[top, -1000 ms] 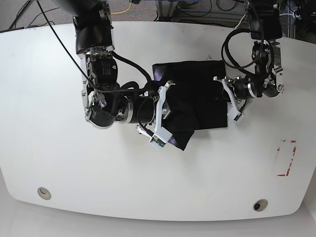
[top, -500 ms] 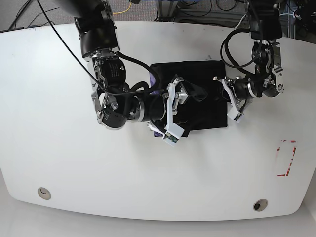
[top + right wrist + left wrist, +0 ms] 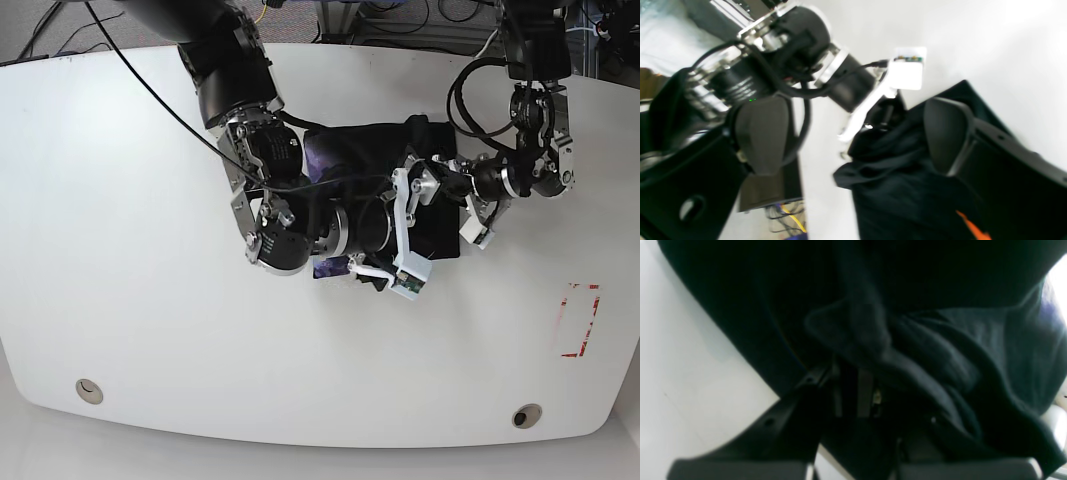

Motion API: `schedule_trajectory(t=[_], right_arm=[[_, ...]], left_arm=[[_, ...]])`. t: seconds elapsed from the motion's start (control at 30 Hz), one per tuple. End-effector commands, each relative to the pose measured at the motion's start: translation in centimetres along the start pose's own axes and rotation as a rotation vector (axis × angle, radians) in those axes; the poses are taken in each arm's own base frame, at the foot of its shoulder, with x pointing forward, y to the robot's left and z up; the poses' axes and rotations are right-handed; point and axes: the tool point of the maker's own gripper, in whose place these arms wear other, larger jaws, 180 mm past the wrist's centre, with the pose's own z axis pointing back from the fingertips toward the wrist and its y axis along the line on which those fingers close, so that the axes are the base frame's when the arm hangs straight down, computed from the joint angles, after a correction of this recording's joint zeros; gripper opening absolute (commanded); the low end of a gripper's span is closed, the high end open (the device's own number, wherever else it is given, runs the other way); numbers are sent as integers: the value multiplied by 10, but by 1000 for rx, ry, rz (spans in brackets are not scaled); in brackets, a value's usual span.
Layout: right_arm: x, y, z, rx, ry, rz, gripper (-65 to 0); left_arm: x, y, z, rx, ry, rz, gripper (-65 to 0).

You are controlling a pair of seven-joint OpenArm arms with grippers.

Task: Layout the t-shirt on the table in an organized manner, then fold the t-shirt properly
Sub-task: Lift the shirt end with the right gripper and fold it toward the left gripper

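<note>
The black t-shirt [image 3: 365,150] lies bunched and folded in the middle of the white table [image 3: 120,300]. My right gripper [image 3: 432,190] hovers over the shirt's right half with its jaws wide open and nothing between them. In the right wrist view its fingers [image 3: 761,133] stand apart over the t-shirt [image 3: 900,186], where a bit of orange print shows. My left gripper [image 3: 457,197] is at the shirt's right edge, shut on the cloth. In the left wrist view the t-shirt [image 3: 923,350] drapes over the left gripper [image 3: 853,396].
A red tape rectangle [image 3: 580,320] marks the table at the right. Two round grommet holes [image 3: 89,391] [image 3: 527,416] sit near the front edge. Cables and equipment lie beyond the far edge.
My right arm has swept to the right across the shirt, carrying its left part over, and its gripper has opened and let the cloth go. The left arm has not moved.
</note>
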Motion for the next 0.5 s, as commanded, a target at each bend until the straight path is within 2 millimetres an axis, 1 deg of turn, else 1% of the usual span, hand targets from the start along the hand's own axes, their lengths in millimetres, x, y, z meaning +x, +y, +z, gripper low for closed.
schedule_trajectory(t=[0.0, 0.07, 0.13, 0.17, 0.3, 0.4, 0.47], right_arm=[[17, -1, 7, -10, -44, 35, -30], [12, -6, 10, -24, -31, 35, -30], [8, -12, 14, -43, -19, 39, -30], [8, -14, 16, -48, -17, 43, -30], [-3, -30, 28, -94, 7, 35, -30], [-4, -40, 37, -117, -5, 14, -30], [-6, -46, 42, -134, -4, 9, -30]], left_arm=[[-7, 8, 4, 37, 57, -21, -611], [-4, 10, 6, 42, 52, -27, -610], [7, 11, 10, 54, 33, -52, -608], [9, 13, 13, 59, 31, -57, -608], [23, 12, 22, 81, -1, -98, -607], [34, 18, 33, 111, -45, -101, -606], [42, 25, 44, 139, -79, -95, -576]])
